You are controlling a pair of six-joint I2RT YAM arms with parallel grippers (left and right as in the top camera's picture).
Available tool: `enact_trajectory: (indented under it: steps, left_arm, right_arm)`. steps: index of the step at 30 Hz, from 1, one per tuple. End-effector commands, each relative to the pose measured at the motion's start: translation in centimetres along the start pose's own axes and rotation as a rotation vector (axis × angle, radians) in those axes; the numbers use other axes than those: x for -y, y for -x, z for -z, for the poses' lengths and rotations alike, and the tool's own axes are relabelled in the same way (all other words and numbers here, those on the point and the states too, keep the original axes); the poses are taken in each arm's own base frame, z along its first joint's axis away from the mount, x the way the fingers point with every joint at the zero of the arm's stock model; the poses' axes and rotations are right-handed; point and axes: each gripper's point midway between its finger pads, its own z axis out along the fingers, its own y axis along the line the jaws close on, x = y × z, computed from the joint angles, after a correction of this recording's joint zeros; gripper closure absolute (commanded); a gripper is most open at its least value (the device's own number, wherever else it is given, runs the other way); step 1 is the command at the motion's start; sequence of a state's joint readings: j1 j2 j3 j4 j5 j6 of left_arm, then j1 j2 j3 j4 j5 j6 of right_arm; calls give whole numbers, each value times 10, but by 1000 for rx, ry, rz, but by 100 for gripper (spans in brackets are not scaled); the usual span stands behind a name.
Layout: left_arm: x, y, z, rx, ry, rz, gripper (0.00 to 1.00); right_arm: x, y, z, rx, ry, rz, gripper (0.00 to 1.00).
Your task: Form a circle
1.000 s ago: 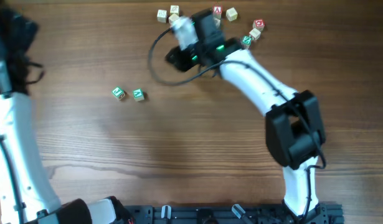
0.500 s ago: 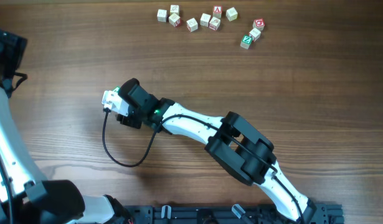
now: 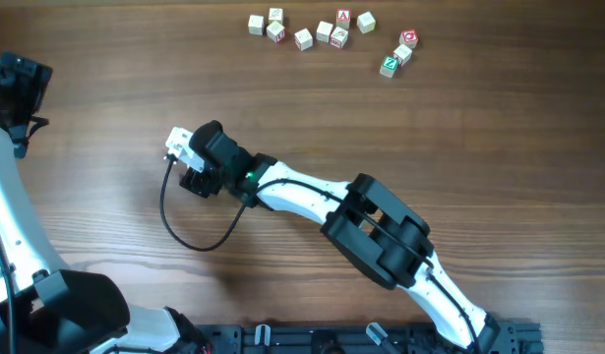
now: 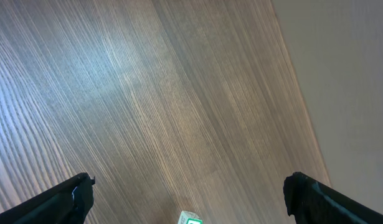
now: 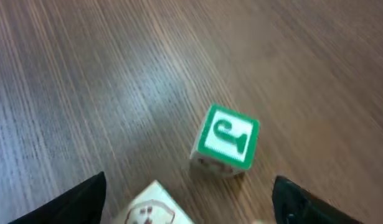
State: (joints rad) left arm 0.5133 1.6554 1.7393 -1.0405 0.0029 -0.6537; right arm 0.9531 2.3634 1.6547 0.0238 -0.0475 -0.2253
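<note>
Green cube (image 5: 225,144) lies just beyond the fingertips of my right gripper (image 5: 190,182), which stand wide apart and hold nothing. A pale cube (image 5: 151,208) lies just beside it, nearer to my wrist. If I close or turn carelessly here, I think a finger can knock one cube away. My left gripper (image 4: 189,180) is also wide and empty.

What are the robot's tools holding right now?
Nothing. The right tool is open around a loose pale cube; the left tool is open and empty.
</note>
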Motion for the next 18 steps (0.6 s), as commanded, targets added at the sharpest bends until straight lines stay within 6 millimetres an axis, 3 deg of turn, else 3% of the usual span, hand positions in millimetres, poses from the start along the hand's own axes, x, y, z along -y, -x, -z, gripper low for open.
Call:
enact_trajectory:
  steps: [1,3,5,6,7,8,9,10,12,14,18]
  left_arm:
    - [0,-3,-6,-15,1,8,0]
    - [0,-3,-7,-18,4,9,0]
    - [-3,-6,-13,-33,17,9,5]
    - [-4,-8,-18,-44,27,9,14]
    - [-7,-11,-27,-67,47,9,17]
    - [-12,-16,-43,-100,77,9,21]
    - [-15,-21,-55,-127,95,10,32]
    - [-15,-28,-66,-165,94,12,43]
    - [-11,-41,-81,-232,81,13,59]
    - [-12,-49,-92,-259,99,5,74]
    - [-10,-48,-95,-251,91,3,72]
  right_arm:
    - [17,48,40,78,-44,-110,1]
    - [37,57,54,88,-142,-198,0]
    - [44,51,66,45,-162,-286,1]
    - [43,41,66,3,-160,-314,10]
    - [34,22,66,-76,-125,-318,38]
    - [23,12,66,-124,-73,-320,57]
    - [18,6,67,-149,-51,-323,71]
    - [19,6,67,-150,-52,-323,79]
    - [20,1,68,-168,-55,-353,89]
    - [3,-11,67,-210,28,-387,91]
    - [-7,-28,52,-225,79,-285,96]
